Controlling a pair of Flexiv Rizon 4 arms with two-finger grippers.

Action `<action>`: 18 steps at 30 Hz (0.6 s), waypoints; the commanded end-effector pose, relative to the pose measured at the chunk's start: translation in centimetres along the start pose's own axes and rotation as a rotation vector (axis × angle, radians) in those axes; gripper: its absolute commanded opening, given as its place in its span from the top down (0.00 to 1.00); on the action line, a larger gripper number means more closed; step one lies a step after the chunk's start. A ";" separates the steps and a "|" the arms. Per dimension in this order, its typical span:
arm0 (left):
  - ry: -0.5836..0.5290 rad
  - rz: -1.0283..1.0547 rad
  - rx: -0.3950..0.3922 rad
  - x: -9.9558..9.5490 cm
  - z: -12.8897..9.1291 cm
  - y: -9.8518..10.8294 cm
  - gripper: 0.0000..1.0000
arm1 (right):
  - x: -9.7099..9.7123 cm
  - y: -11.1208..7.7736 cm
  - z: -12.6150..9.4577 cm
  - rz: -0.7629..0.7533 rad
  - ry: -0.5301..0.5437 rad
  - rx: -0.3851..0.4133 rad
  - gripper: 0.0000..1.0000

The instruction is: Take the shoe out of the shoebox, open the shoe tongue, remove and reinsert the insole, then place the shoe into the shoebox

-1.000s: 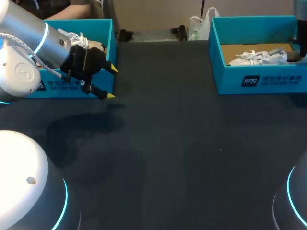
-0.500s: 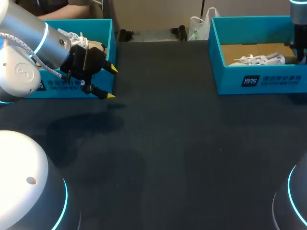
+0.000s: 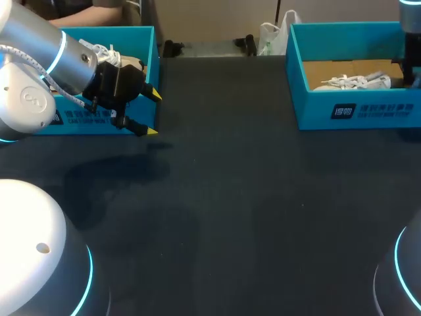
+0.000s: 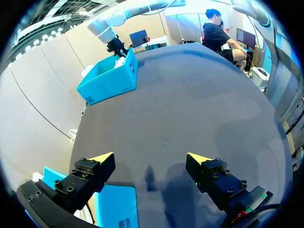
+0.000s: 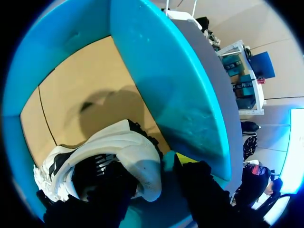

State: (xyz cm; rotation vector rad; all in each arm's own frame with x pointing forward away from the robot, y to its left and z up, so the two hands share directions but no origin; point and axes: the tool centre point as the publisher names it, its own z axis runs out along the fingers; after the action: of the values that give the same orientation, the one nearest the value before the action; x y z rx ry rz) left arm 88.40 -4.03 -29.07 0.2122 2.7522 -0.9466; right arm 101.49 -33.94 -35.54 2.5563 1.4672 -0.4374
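Risk, near side: your left end effector [image 4: 151,159] hangs just beside the corner of the spare box [image 3: 148,52]. Any swing toward it would shove that box across the worktop [image 3: 230,197].
Risk, grip: your right end effector [image 5: 142,173] is opening at the heel end of the shoe, and the shoe rests on the box floor. A quick lift could let it slip out.
Risk, wall: the shoe sits close to a side wall of the shoebox [image 5: 161,80]. Pull sideways before it's above the rim and it probably snags and drags the box along.
Risk, laces: loose laces trail off the shoe and could catch on the rim.
Left arm [image 3: 39,72] pose: comes in from the left, low over the worktop, wrist tilted steeply down, aimed across toward the shoebox. End effector spread wide, nothing in it.
Right arm [image 3: 409,26] pose: enters at the far right, pointing down into the shoebox. End effector letting go of the shoe at the heel. One yellow tip shows beside the heel, the other is hidden by the shoe, so the release is my read.
Shoe: inside the shoebox at the far right, resting on the cardboard floor. Not out yet.
Spare box: far left, holds another laced shoe [image 3: 99,49].
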 end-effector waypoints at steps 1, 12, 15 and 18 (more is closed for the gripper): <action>0.001 0.000 -0.003 -0.1 0.0 0.0 0.00 | -0.4 -0.1 -0.9 0.001 -0.002 0.001 0.53; 0.001 0.000 -0.003 -0.1 0.0 0.0 0.00 | -1.0 -1.1 -4.1 -0.048 0.028 -0.039 0.49; 0.001 0.000 -0.003 -0.1 0.0 0.0 0.00 | -1.1 -1.5 -5.3 -0.087 0.047 -0.073 0.47; 0.001 0.000 -0.003 -0.1 0.0 0.0 0.00 | -1.5 -2.0 -6.8 -0.139 0.082 -0.112 0.43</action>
State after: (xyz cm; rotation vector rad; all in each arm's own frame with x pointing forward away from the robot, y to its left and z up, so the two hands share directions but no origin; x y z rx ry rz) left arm 88.40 -4.02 -29.07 0.2122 2.7522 -0.9465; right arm 101.97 -32.21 -30.19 2.4597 1.6382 -0.3374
